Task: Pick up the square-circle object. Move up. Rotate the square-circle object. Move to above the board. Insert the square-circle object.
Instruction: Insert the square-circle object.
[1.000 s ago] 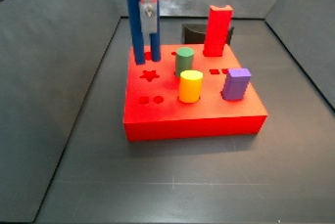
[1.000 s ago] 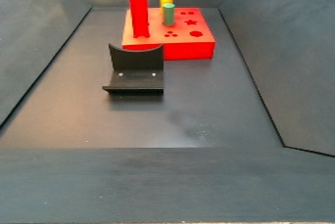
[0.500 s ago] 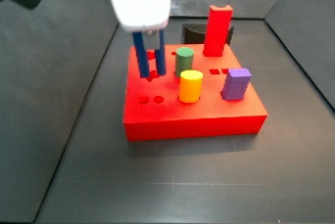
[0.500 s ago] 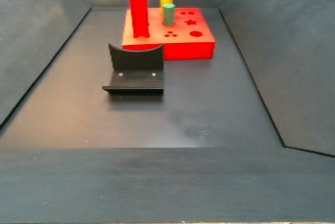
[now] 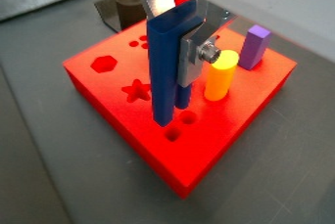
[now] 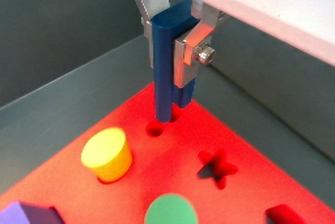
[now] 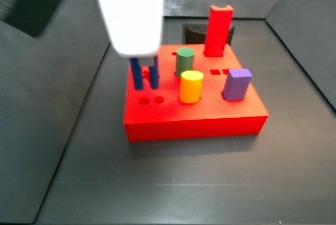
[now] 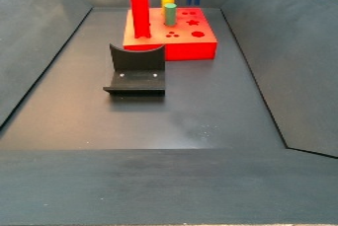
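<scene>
My gripper (image 5: 175,69) is shut on the square-circle object (image 5: 167,64), a slim dark blue piece held upright with its two prongs pointing down. It stands over the board (image 5: 116,93), a flat red block with shaped holes. The prong tips hang a little above the board, near its two small holes (image 6: 155,128). In a side view the white gripper body (image 7: 132,13) hides the fingers, and only the blue prongs (image 7: 141,75) show above the board (image 7: 197,123). In a side view the board (image 8: 193,44) lies far back.
On the board stand a yellow cylinder (image 7: 192,85), a purple peg (image 7: 237,84), a green cylinder (image 7: 186,59) and a tall red block (image 7: 219,28). The dark fixture (image 8: 136,69) stands on the floor in front of the board. Grey walls enclose the floor.
My gripper has come down with the blue piece. Its prongs were well above the board and now end a little above it, near the two small holes.
</scene>
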{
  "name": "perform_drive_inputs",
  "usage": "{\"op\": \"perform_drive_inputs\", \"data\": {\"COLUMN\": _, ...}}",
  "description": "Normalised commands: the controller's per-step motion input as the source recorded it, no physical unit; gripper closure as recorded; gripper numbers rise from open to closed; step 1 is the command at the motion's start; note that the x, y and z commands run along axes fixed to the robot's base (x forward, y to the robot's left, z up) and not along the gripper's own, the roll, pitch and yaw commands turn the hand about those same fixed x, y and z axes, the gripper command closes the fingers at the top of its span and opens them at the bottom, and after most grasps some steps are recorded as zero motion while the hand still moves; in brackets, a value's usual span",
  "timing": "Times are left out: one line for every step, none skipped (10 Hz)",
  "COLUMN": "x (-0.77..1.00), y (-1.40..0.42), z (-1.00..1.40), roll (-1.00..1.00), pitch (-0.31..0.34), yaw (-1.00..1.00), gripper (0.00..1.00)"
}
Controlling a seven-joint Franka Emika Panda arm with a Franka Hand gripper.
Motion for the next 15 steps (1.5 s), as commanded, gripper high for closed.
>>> {"op": "perform_drive_inputs", "data": {"x": 0.14, "y": 0.0, "z": -0.33, "roll": -0.07, "pitch": 0.0, "yaw": 0.0, "gripper": 1.0}}
{"op": "perform_drive_inputs", "data": {"x": 0.0, "y": 0.0, "z": -0.25, "roll": 0.0, "pitch": 0.033, "yaw": -0.04, "gripper": 1.0}}
{"op": "perform_drive_inputs", "data": {"x": -0.21, "y": -0.16, "z": -0.18, "roll": 0.0, "pitch": 0.051, "yaw": 0.0, "gripper": 1.0}}
{"op": "perform_drive_inputs", "data": {"x": -0.16, "y": -0.13, "z": -0.13, "roll": 0.0, "pitch": 0.044, "yaw": -0.01, "gripper": 1.0}}
{"op": "perform_drive_inputs", "data": {"x": -0.14, "y": -0.15, "z": -0.17, "roll": 0.0, "pitch": 0.009, "yaw": -0.04, "gripper": 1.0}}
{"op": "perform_drive_inputs", "data": {"x": 0.0, "y": -0.05, "z": -0.21, "roll": -0.01, "pitch": 0.0, "yaw": -0.11, "gripper": 1.0}}
{"op": "perform_drive_inputs", "data": {"x": 0.1, "y": 0.0, "z": -0.22, "roll": -0.05, "pitch": 0.0, "yaw": -0.22, "gripper": 1.0}}
{"op": "perform_drive_inputs", "data": {"x": 0.19, "y": 0.05, "z": -0.2, "roll": -0.07, "pitch": 0.003, "yaw": -0.23, "gripper": 1.0}}
{"op": "perform_drive_inputs", "data": {"x": 0.24, "y": 0.08, "z": -0.19, "roll": -0.09, "pitch": 0.0, "yaw": -0.19, "gripper": 1.0}}
{"op": "perform_drive_inputs", "data": {"x": 0.28, "y": 0.1, "z": -0.2, "roll": -0.11, "pitch": 0.0, "yaw": -0.12, "gripper": 1.0}}
{"op": "perform_drive_inputs", "data": {"x": 0.1, "y": 0.06, "z": -0.23, "roll": -0.07, "pitch": -0.007, "yaw": 0.0, "gripper": 1.0}}
{"op": "perform_drive_inputs", "data": {"x": 0.0, "y": 0.0, "z": -0.4, "roll": -0.02, "pitch": -0.06, "yaw": 0.02, "gripper": 1.0}}
{"op": "perform_drive_inputs", "data": {"x": 0.09, "y": -0.06, "z": -0.53, "roll": 0.0, "pitch": -0.07, "yaw": 0.07, "gripper": 1.0}}
{"op": "perform_drive_inputs", "data": {"x": 0.13, "y": -0.08, "z": -0.62, "roll": 0.0, "pitch": -0.069, "yaw": 0.04, "gripper": 1.0}}
{"op": "perform_drive_inputs", "data": {"x": 0.02, "y": -0.11, "z": -0.8, "roll": 0.0, "pitch": -0.126, "yaw": 0.0, "gripper": 1.0}}
